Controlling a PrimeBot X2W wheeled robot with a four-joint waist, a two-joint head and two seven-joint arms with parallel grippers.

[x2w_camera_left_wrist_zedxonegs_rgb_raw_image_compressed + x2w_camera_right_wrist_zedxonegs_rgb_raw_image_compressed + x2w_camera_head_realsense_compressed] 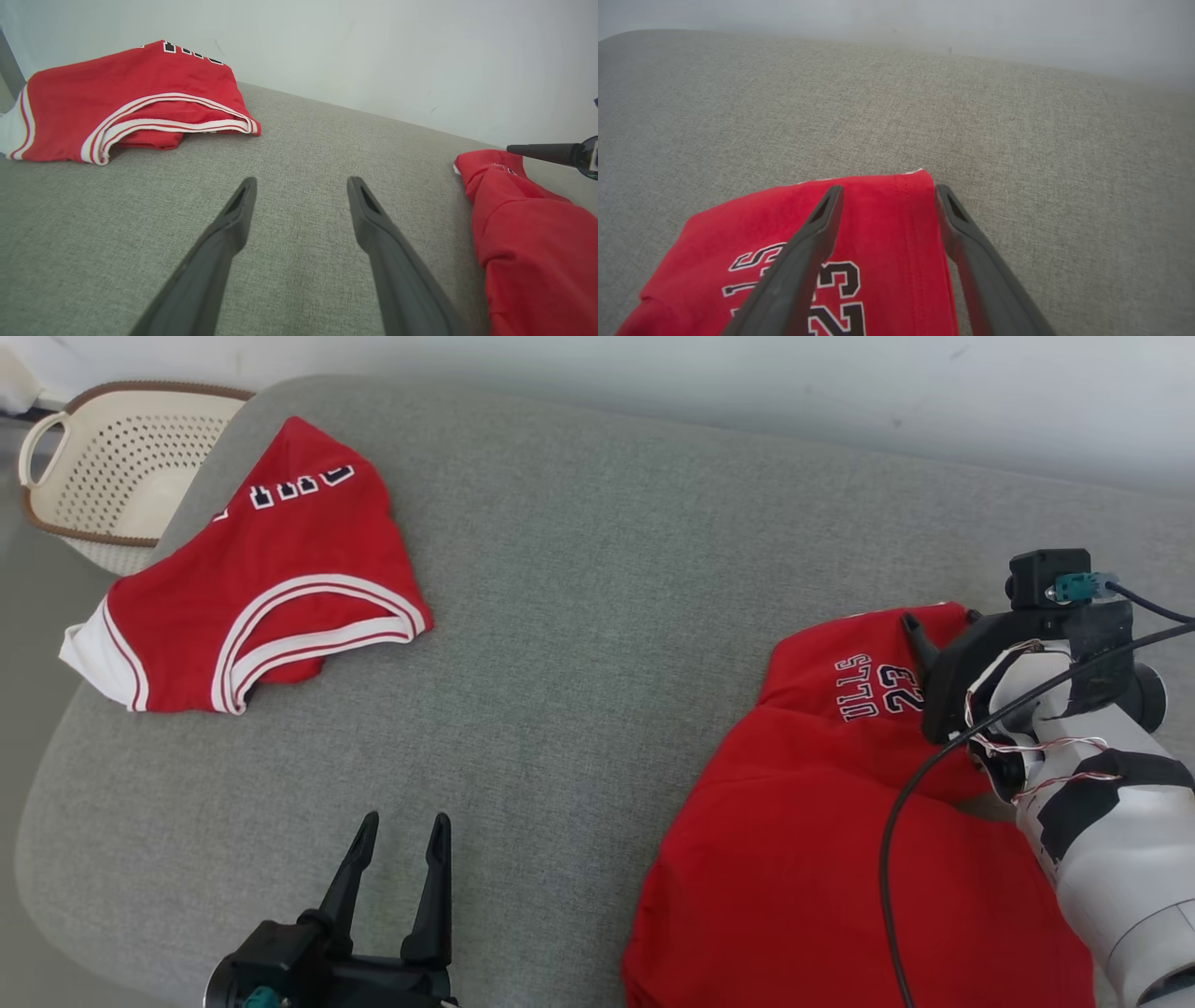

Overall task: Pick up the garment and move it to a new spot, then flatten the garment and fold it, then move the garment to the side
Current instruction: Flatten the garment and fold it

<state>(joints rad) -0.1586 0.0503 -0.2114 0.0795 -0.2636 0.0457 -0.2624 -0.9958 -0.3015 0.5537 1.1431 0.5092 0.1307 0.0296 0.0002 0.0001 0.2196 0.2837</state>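
Observation:
A red garment (840,821) printed "ULLS 23" lies crumpled at the right of the grey cushion (597,569). My right gripper (938,623) stands open over its far corner. In the right wrist view the gripper (888,189) has one finger over the red garment (878,219) and the other just past its hem, over grey fabric. Nothing is pinched. My left gripper (404,823) is open above bare cushion at the front, apart from both cloths. Its fingers (233,219) point toward the wall, and the garment (528,233) lies to their right.
A second red garment (271,579) with white trim lies folded at the cushion's far left, also seen as the trimmed garment (126,98) in the left wrist view. A cream perforated basket (121,467) stands beyond the left edge. A pale wall runs behind.

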